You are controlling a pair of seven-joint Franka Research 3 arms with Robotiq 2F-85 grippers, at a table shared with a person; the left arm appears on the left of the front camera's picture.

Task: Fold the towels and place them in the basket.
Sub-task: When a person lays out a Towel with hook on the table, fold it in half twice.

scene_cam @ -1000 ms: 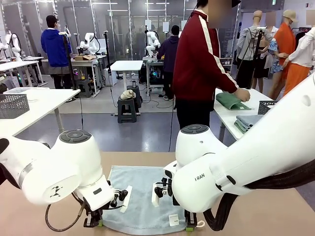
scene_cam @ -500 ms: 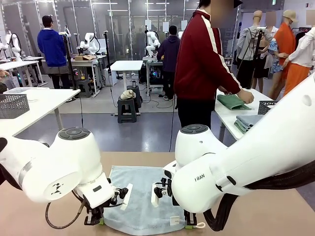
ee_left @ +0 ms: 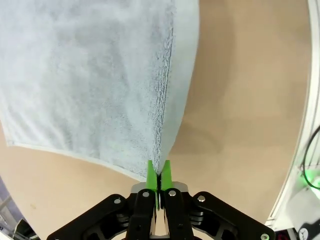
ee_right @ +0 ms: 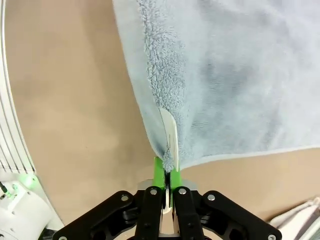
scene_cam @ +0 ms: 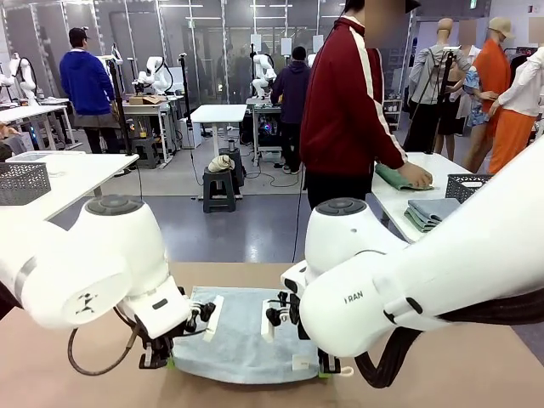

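At the near table (scene_cam: 476,374) edge, the light blue towel (scene_cam: 242,336) is pinched at its near corners by the clenched left gripper (ee_left: 159,172) and right gripper (ee_right: 166,170). Beyond them it lies spread, unfolded. Folding and basketing are judged not yet done.

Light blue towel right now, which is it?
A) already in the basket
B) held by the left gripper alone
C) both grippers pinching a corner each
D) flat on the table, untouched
C: in the wrist views, the left gripper and the right gripper each have their green pads shut on a corner of the light blue towel.
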